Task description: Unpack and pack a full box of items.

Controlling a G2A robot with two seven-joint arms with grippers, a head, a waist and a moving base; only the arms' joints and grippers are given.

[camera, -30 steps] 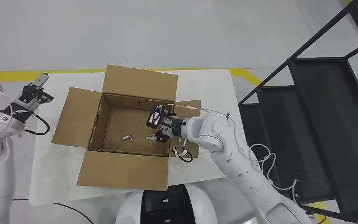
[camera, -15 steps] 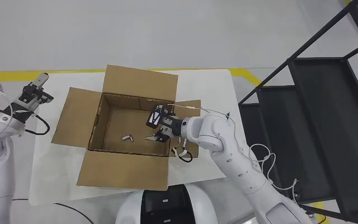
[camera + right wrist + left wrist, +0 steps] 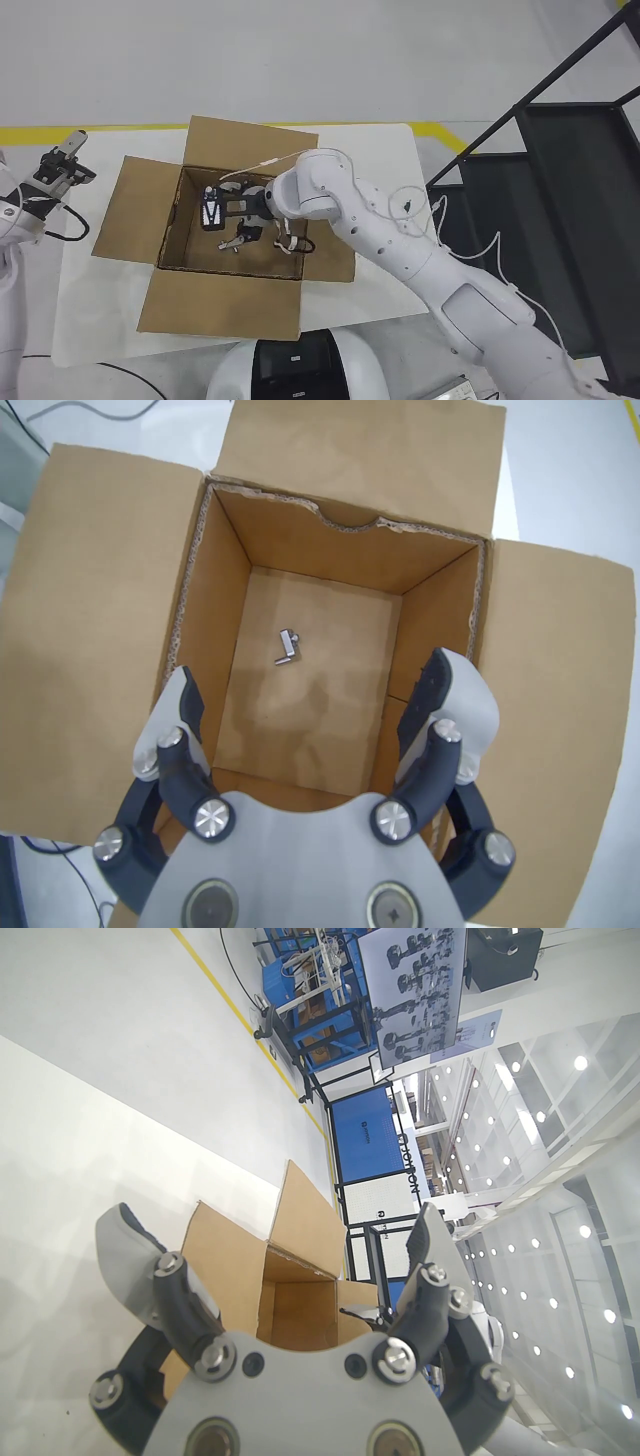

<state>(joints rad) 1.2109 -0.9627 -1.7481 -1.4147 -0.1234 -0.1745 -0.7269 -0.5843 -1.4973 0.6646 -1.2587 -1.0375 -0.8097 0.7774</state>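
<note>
An open cardboard box (image 3: 250, 148) stands on the white table (image 3: 375, 160) with all its flaps folded out. On its floor lies a small bent metal piece (image 3: 287, 647); the rest of the floor is bare cardboard. My right gripper (image 3: 213, 212) hangs over the left half of the box's opening, open and holding nothing. In the right wrist view the right gripper (image 3: 312, 672) looks at a slant into the box (image 3: 350, 545), the metal piece just beyond its fingertips. My left gripper (image 3: 62, 160) is held open beyond the table's left edge, facing the box (image 3: 295, 1298).
A black stepped metal frame (image 3: 560, 200) stands to the right of the table. White cables (image 3: 440, 215) trail along the right arm. Bare table shows at the back right and along the left side of the box.
The right arm has swung left across the box, carrying its gripper from the right wall to over the left half. The left arm and the metal piece have stayed put.
</note>
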